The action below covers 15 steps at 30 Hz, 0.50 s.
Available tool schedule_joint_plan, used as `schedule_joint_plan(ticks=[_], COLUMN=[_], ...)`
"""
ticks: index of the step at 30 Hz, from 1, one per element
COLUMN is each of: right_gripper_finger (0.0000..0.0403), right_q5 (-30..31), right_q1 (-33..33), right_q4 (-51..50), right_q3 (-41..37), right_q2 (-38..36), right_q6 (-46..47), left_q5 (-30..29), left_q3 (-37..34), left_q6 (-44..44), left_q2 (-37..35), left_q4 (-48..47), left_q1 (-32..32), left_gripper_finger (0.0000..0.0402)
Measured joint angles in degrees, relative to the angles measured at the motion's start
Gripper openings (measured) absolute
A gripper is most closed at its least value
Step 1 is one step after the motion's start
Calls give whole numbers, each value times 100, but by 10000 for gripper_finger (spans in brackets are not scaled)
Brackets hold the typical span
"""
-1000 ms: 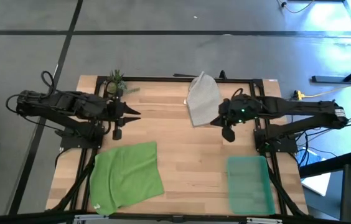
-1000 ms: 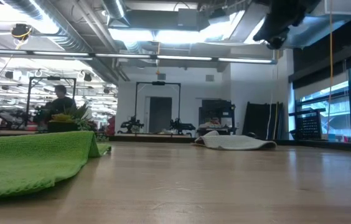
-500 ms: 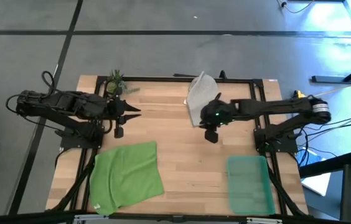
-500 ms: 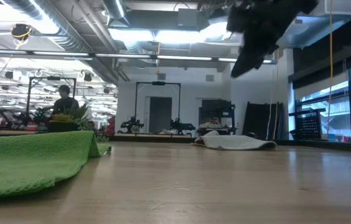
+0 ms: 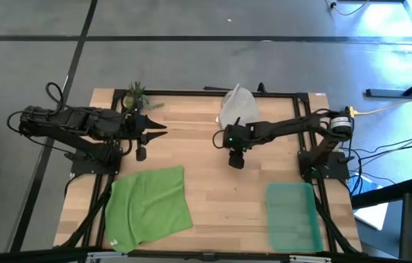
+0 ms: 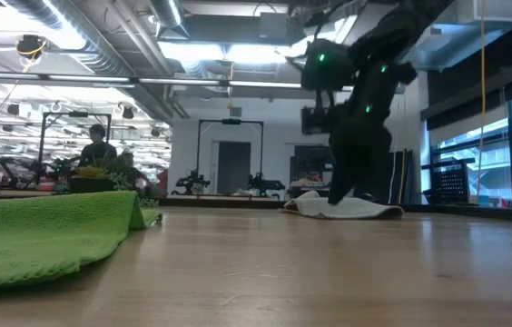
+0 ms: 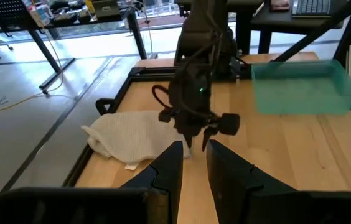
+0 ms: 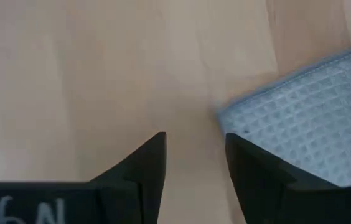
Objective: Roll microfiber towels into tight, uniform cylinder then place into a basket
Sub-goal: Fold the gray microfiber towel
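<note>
One wooden table (image 5: 213, 183) was seen from above, carrying two towels, one basket and two dark arms. The larger of the two towels, the green towel (image 5: 149, 204), was spread flat at about seven o'clock on the table, near the front edge. One basket (image 5: 292, 217), translucent teal and empty, was set at about five o'clock, well apart from both cloths. The smaller grey towel (image 5: 237, 108) was left crumpled at about twelve o'clock, against the far edge. One small potted plant (image 5: 135, 96) was placed at about eleven o'clock, in the far corner.

The right arm was stretched across to the middle of the table, and the right gripper (image 5: 222, 139) was pointed down just beside the near corner of the grey towel; in the low view it was shown lowered to the cloth's edge (image 6: 339, 205). In the right wrist view its two fingers (image 8: 145, 163) were spread with a gap between them, bare wood was seen in that gap, and the waffle-weave corner lay beside one finger; nothing was pinched. The left gripper (image 5: 161, 132) was held above the table at about ten o'clock, its fingers (image 7: 170, 163) kept slightly apart around nothing
</note>
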Motion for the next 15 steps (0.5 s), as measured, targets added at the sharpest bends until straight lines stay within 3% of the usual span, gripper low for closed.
schedule_joint_plan(ticks=[15], right_gripper_finger=[162], right_q5=[-8], right_q1=[-473], right_q4=[544], right_q3=[11], right_q2=[462], right_q6=[-16], left_q5=[-4], left_q3=[0], left_q6=[-153], left_q2=[0], left_q4=[83], left_q1=[0], left_gripper_finger=[69])
